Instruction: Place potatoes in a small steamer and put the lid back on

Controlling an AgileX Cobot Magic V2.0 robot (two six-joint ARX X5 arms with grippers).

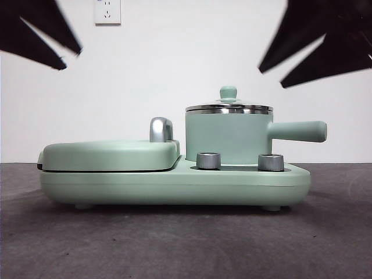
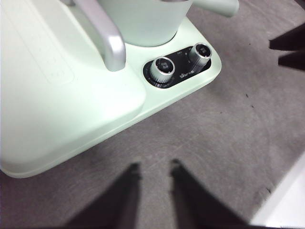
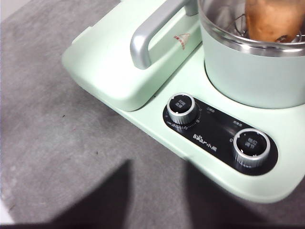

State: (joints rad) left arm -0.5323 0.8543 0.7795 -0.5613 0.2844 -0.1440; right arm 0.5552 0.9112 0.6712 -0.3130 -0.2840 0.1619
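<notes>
Inside the lidded small steamer (image 1: pixel 228 137) sits the potato (image 3: pixel 274 19).

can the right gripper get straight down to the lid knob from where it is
No, it would have to shift left first. The lid sits on the small steamer with its knob standing free, nothing above it. The right gripper hangs open over the table, holding nothing.

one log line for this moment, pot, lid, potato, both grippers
potato: inside steamer | lid: on steamer | left gripper: open, empty, raised | right gripper: open, empty, raised
</notes>
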